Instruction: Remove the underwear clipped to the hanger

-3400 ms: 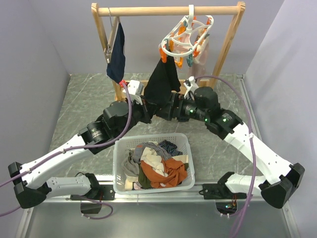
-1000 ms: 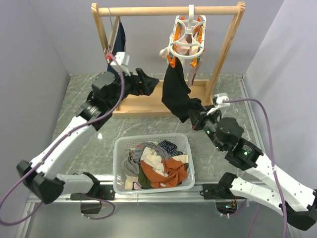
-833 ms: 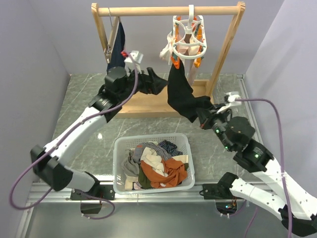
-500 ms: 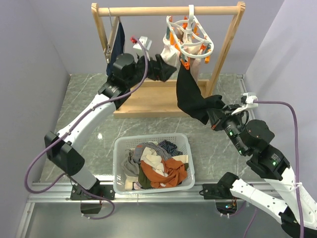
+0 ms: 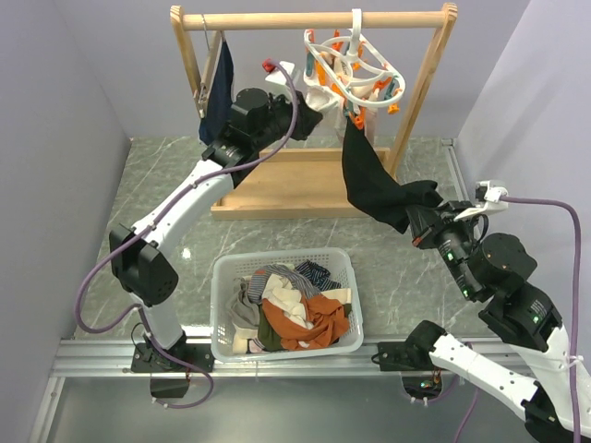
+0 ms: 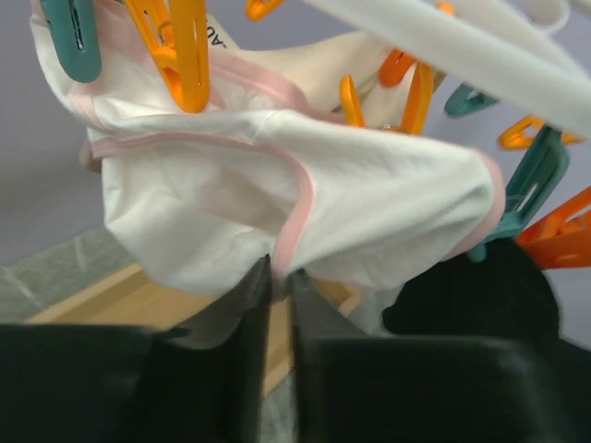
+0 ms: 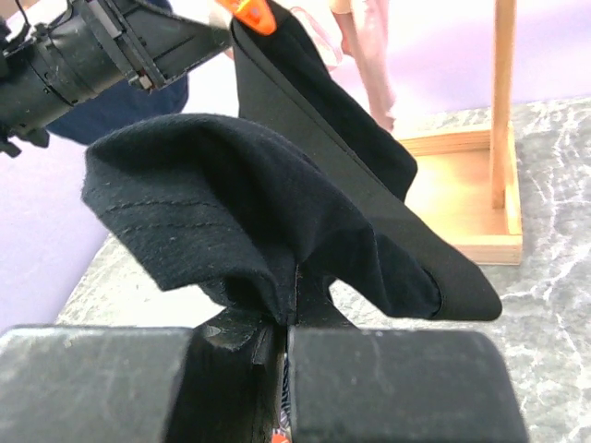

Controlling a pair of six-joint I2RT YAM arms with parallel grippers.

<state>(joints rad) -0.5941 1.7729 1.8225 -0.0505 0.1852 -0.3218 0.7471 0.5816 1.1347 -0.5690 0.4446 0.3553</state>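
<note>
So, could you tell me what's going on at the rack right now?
Both arms are working at the white ring hanger on the wooden rail. The right gripper is shut on the black underwear, drawn taut from an orange peg that holds its top. The left gripper pinches the pink-edged hem of the white underwear, also pegged.

Hanger: white plastic oval ring hanger (image 5: pixel 355 66), hooked on the wooden rail (image 5: pixel 277 19) at about 1 o'clock in the top view, tilted, with orange and teal pegs (image 6: pixel 189 51) dangling.
Black underwear (image 5: pixel 371 180): top corner clipped by an orange peg, stretched from the ring toward 5 o'clock, low end bunched in the closed right gripper (image 7: pixel 288 323).
Whitish underwear (image 6: pixel 277 185): pink edging, pegged at the ring's 9 o'clock side, lower hem pinched by the left gripper (image 6: pixel 277 277).
Pale pink underwear (image 7: pixel 369 65): hangs behind the black one, mostly hidden.
</note>
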